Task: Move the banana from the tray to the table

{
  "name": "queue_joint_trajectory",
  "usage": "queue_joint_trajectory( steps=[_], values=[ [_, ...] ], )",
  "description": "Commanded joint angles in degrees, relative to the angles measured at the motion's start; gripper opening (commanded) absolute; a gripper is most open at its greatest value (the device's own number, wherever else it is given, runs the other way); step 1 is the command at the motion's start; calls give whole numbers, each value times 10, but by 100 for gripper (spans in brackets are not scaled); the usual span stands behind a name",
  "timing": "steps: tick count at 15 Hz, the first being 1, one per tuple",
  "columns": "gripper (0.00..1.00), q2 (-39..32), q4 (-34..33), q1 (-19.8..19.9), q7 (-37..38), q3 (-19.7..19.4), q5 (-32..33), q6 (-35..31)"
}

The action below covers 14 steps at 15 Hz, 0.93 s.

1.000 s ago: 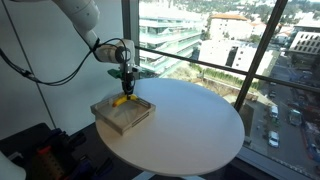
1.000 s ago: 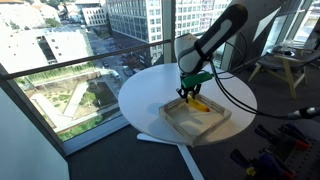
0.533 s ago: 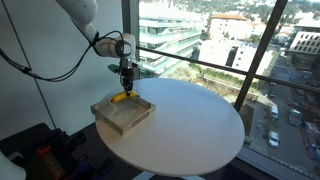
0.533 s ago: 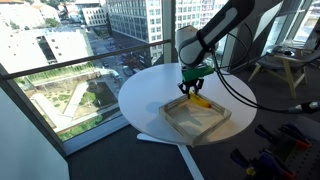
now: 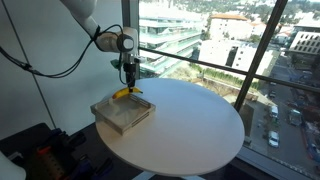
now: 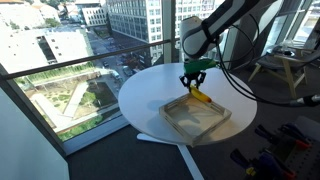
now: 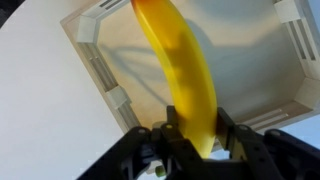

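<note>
In an exterior view the gripper (image 5: 128,81) points down, its jaws closed on the banana (image 5: 124,95), which hangs over the far part of the tray (image 5: 120,113) on the white table (image 5: 190,130); whether the fruit touches the tray cannot be told. In an exterior view the gripper (image 6: 194,83) holds the banana (image 6: 200,97) tilted above the tray (image 6: 195,121), its upper end hidden between the fingers. In the wrist view the banana (image 7: 180,70) fills the middle. Its far tip is cut off by the top edge and its near end is hidden between the black fingers (image 7: 236,140). The tray's (image 7: 250,60) right corner is also cut off.
</note>
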<state>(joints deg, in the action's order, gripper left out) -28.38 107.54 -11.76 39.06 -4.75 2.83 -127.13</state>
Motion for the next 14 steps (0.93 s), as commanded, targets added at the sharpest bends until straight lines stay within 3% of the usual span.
queue_joint_trajectory(
  steps=[1, 14],
  values=[
    [16, 35, 29, 15, -17, 15, -11, -23],
    [16, 38, 42, 57, -52, 12, -44, -57]
  ],
)
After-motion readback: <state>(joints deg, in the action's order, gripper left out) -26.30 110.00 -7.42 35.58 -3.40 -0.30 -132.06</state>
